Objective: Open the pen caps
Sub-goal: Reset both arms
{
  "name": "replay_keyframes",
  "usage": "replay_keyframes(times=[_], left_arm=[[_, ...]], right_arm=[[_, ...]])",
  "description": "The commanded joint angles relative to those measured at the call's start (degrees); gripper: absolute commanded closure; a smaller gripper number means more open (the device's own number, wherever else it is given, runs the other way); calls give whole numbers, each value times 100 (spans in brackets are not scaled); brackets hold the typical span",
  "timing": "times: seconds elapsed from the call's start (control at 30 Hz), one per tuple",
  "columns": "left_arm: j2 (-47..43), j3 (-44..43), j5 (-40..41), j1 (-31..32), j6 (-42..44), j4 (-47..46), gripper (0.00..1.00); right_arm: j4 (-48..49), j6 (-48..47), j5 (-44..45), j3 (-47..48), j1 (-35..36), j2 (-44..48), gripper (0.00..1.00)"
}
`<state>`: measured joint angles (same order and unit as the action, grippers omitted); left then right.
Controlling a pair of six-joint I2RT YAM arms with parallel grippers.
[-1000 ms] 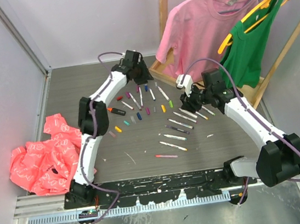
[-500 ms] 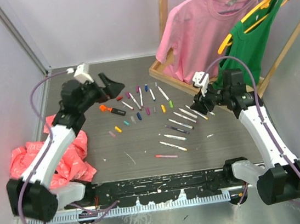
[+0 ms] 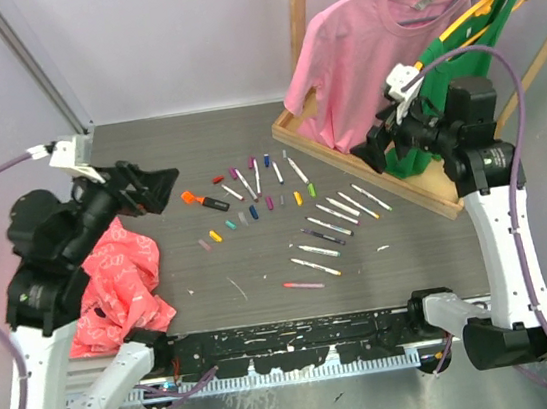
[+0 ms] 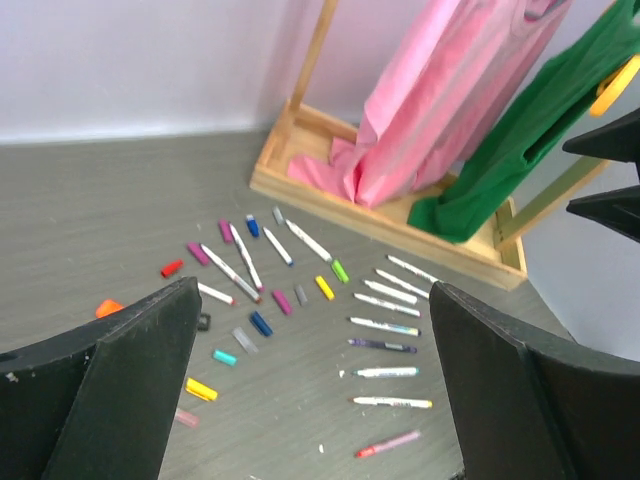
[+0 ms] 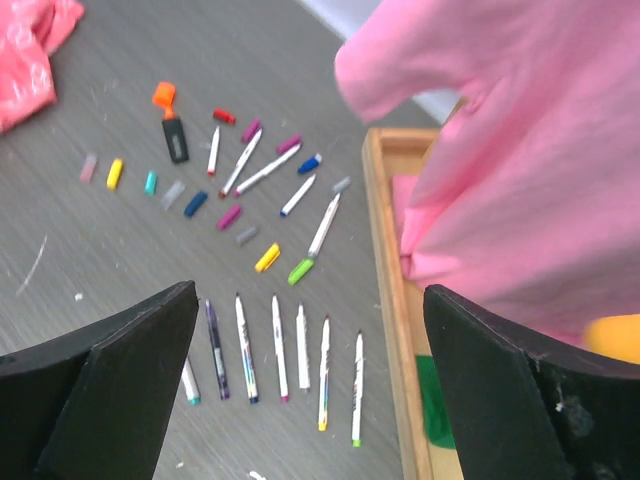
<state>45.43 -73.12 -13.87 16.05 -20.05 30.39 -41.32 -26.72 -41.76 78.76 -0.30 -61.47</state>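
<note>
Coloured caps [image 3: 215, 236] lay loose beside pens [image 3: 329, 225]; left pincer [image 4: 312, 290] and right pincer [image 5: 308, 292] hung open, empty, so we judged the next move was finding any capped pen.

Grey wood-grain tabletop [image 3: 145, 146], enclosed by plain lilac walls [image 3: 181, 35]. Far right: wooden garment rack [image 3: 300, 9] carrying pink T-shirt [image 3: 354, 53] and green top [image 4: 530, 140] on hangers. Lighting even.
</note>
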Motion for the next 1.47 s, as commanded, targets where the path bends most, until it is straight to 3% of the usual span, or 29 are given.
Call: replay_keyframes(times=[0.0, 0.27, 0.53, 0.8, 1.43], left_arm=[[127, -1104, 355, -4, 497, 1205, 2], [350, -2112, -58, -7, 574, 1662, 2], [368, -2528, -391, -5, 583, 1884, 2], [289, -2439, -541, -4, 585, 1839, 2], [190, -2054, -533, 2, 629, 1768, 2]], right_arm=[[25, 983, 262, 1055, -23, -102, 0], [-510, 971, 198, 2289, -23, -317, 0], [-383, 1988, 1326, 2902, -14, -384, 0], [-535, 1809, 622, 3024, -19, -380, 0], [-209, 1993, 746, 2564, -22, -354, 0]])
